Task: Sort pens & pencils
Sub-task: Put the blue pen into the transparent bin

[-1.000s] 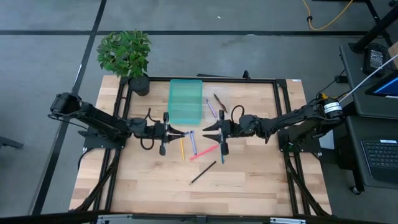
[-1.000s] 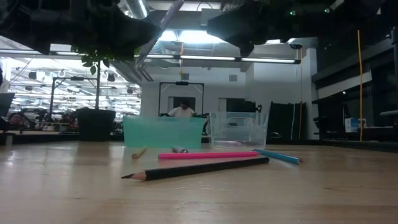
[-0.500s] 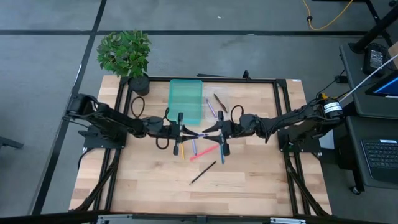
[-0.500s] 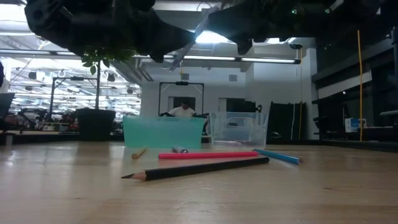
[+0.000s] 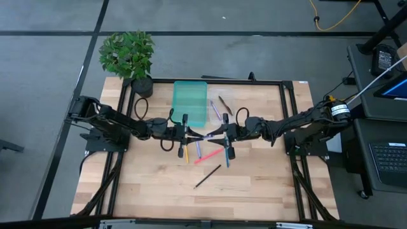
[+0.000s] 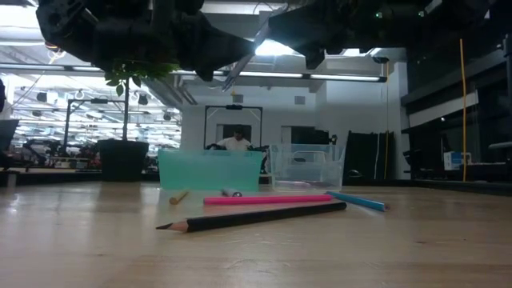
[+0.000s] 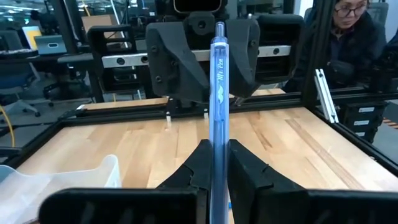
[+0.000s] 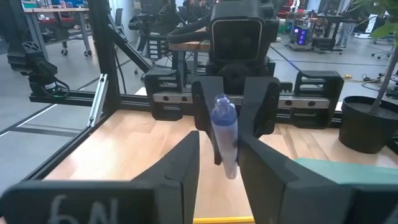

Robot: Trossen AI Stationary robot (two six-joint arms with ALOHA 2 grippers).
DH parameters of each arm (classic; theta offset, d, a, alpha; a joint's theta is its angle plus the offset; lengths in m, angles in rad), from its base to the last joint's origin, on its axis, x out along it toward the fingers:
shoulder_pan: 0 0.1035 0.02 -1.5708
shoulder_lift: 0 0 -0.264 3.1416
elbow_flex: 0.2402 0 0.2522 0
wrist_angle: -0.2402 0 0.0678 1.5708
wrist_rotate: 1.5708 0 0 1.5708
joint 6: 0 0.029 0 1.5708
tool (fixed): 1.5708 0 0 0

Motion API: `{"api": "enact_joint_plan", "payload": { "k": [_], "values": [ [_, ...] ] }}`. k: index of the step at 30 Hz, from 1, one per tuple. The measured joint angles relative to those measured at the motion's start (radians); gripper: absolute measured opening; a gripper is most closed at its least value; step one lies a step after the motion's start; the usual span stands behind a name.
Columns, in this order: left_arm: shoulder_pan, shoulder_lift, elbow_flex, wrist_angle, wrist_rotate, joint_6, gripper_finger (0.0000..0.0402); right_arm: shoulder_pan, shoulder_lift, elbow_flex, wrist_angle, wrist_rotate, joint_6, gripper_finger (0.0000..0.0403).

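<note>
One translucent blue pen (image 7: 218, 118) with printed lettering is pinched in the left gripper (image 7: 214, 163), between the right gripper's (image 8: 219, 163) spread fingers.

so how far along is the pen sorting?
Done: two sticks lie in the clear tray. In hand: left gripper holds a blue pen midair, tip between the right gripper's open fingers. Left: black pencil, pink stick, yellow-orange stick, blue stick, blue-purple pen on the table.

Table (image 5: 254, 184): pale wood planks with visible grain and a smooth satin finish, framed in matt black metal rails (image 5: 289, 127). Trays: one teal tray (image 5: 189, 102) of frosted translucent plastic, one clear tray (image 6: 308, 166) of glossy transparent plastic. Blue pen (image 7: 218, 112): glossy translucent plastic barrel; black pencil (image 6: 256, 216): matt coating with a bare wood tip.
</note>
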Motion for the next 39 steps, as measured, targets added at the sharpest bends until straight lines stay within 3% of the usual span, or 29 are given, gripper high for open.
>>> {"api": "enact_joint_plan", "payload": {
  "k": [18, 21, 24, 34, 39],
  "values": [
    [0.017, 0.018, 0.000, 0.006, 0.033, -0.007, 0.0021, 0.003, 0.074, 0.041, 0.038, -0.008, -0.012, 0.0109],
    [0.016, 0.018, 0.000, 0.003, 0.034, -0.009, 0.0021, 0.003, 0.077, 0.045, 0.036, -0.007, -0.030, 0.0086],
    [0.016, 0.018, 0.000, -0.009, 0.032, -0.018, 0.0021, 0.002, 0.077, 0.045, 0.036, 0.004, -0.045, 0.0039],
    [0.017, 0.018, 0.000, -0.014, 0.050, -0.027, 0.0022, 0.003, 0.077, 0.045, 0.028, 0.016, -0.057, 0.0038],
    [0.000, 0.018, 0.000, -0.025, 0.049, -0.047, 0.0087, 0.003, 0.077, 0.045, 0.030, 0.008, -0.053, 0.0038]
  ]
}}
